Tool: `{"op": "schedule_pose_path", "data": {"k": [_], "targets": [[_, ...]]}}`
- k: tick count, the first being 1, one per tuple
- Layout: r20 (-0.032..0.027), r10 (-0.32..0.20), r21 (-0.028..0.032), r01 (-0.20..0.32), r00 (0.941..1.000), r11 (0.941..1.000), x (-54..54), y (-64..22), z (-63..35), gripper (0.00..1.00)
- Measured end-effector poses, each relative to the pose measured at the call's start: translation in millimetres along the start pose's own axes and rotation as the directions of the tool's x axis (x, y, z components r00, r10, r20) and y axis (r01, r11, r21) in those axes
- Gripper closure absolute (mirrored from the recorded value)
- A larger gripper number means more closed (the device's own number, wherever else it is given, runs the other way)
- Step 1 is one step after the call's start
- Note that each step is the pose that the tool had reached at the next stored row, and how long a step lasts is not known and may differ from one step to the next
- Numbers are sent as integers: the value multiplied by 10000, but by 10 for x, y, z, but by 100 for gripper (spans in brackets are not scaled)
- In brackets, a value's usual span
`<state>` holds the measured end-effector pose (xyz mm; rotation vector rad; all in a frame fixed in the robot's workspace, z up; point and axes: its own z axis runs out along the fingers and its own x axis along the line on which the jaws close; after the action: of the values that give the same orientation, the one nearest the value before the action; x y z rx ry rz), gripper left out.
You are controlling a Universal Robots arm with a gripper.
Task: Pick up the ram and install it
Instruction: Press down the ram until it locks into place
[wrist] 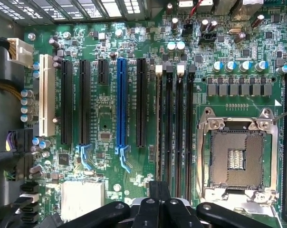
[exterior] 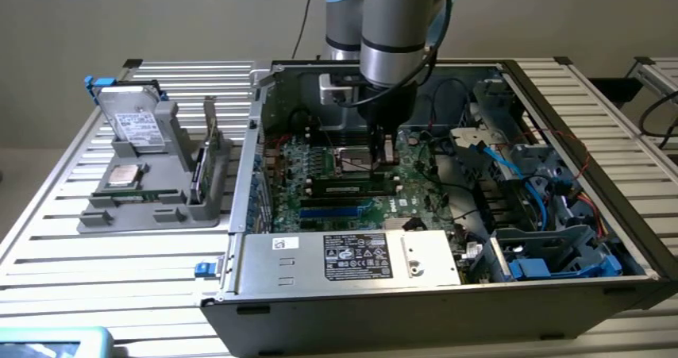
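The ram stands on edge in a slot of the motherboard, near the middle of the case. Its dark face and white label are turned toward the case's front wall, and it sits between the CPU socket and the blue slot. It looks level and is held up by the slot alone, which suggests it is already seated. The gripper hangs just above the board on the socket side of the ram, close to it but apart. In the wrist view the fingers are drawn together with nothing visible between them, which fits the stick no longer being carried. Outside the case, beside its wall at the exterior view's left, a grey holder keeps the hard drive propped up.
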<state>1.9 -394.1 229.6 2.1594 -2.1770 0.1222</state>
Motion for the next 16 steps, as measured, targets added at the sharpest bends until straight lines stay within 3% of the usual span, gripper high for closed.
{"op": "schedule_pose_path", "data": {"k": [16], "targets": [[-32, -2, 0, 2, 10000, 10000, -1, -1, 34, 89]]}}
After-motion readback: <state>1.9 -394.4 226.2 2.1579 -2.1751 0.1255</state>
